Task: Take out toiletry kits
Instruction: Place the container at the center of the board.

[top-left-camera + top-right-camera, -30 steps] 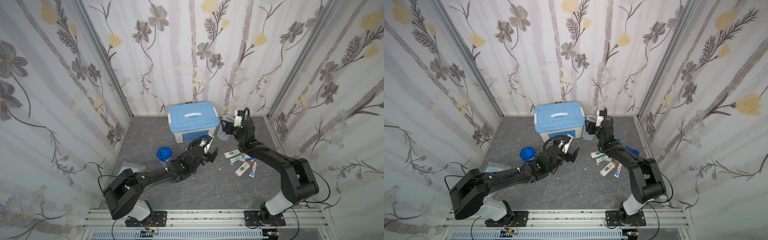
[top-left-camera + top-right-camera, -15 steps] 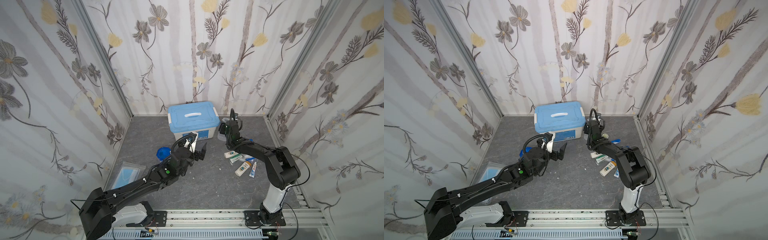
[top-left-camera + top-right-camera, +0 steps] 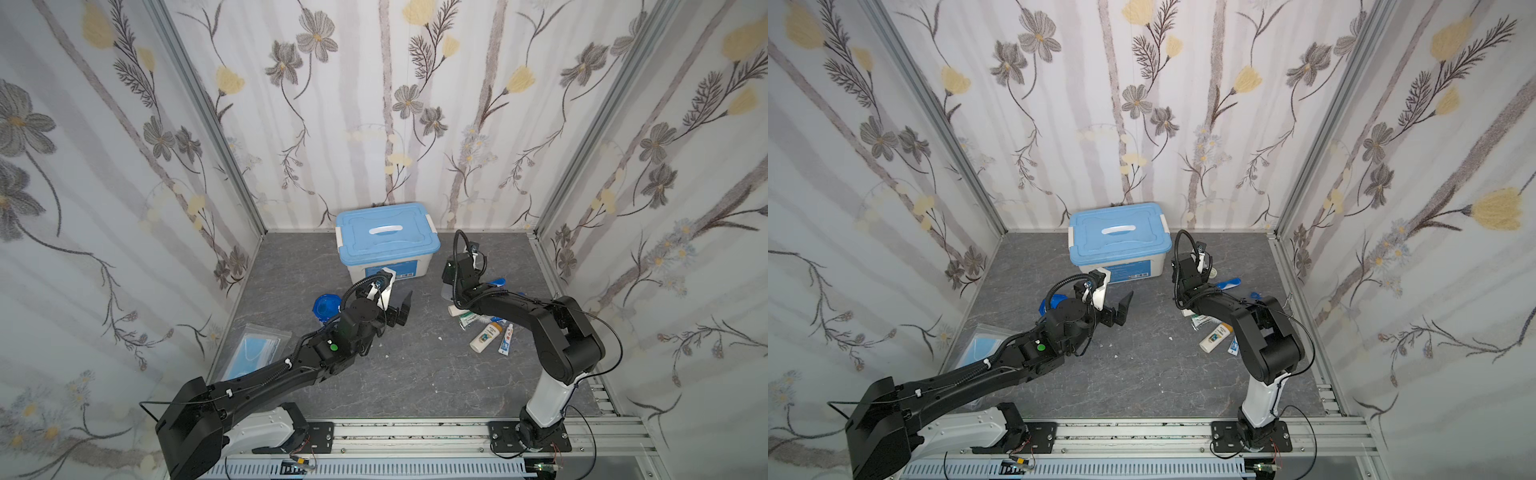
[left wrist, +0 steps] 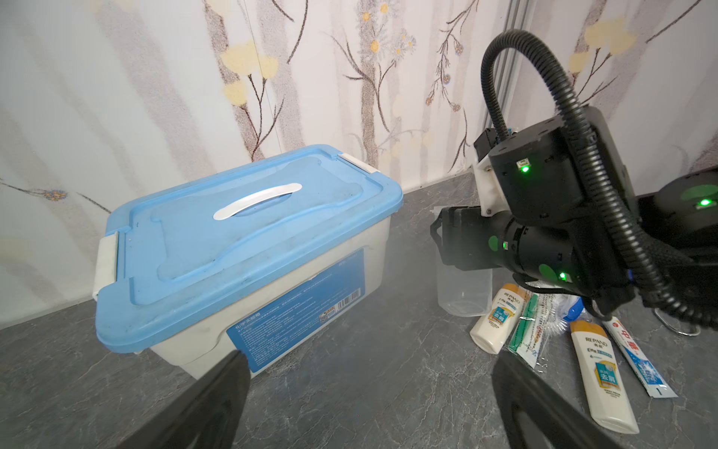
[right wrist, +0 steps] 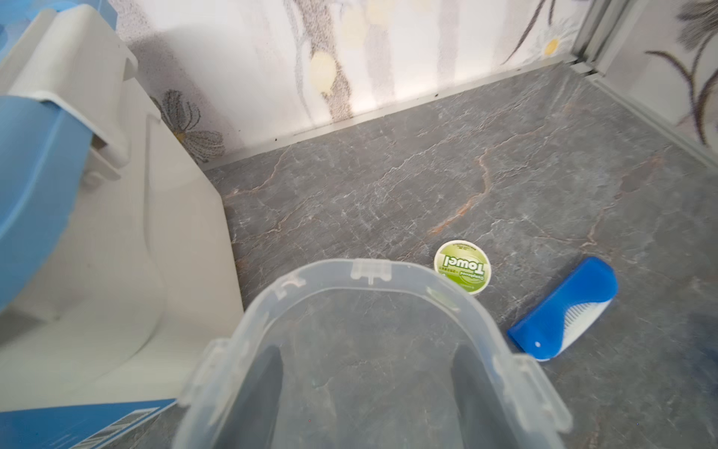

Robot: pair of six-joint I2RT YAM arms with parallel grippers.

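Right, the right claw is the one I am watching. Its two dark fingers show through the walls of a translucent cup, one on each side. They are set partly apart and clamped on the cup, which is open-topped and empty. From the left wrist camera, the claw's black body covers the cup's upper part. The cup hangs upright just beside the end of the large white box with the light-blue lid. I cannot tell whether the cup's base touches the grey table or sits just above it.

Kit pieces lie flat on the table close by the cup, on the side nearer the robot's base. They are one cream bottle, a second cream bottle, a toothpaste tube and a clear wrapped packet with a green strip. On the far side of the cup I see a green round towel disc and a blue comb, both flat on the table.

My left claw has its jaws spread as wide as they go. It grips nothing and touches nothing, and it hovers over bare table, pointing at the front of the box. The blue-lidded cup stands on the table beside the left arm. A clear bag of face masks lies flat near the left wall.
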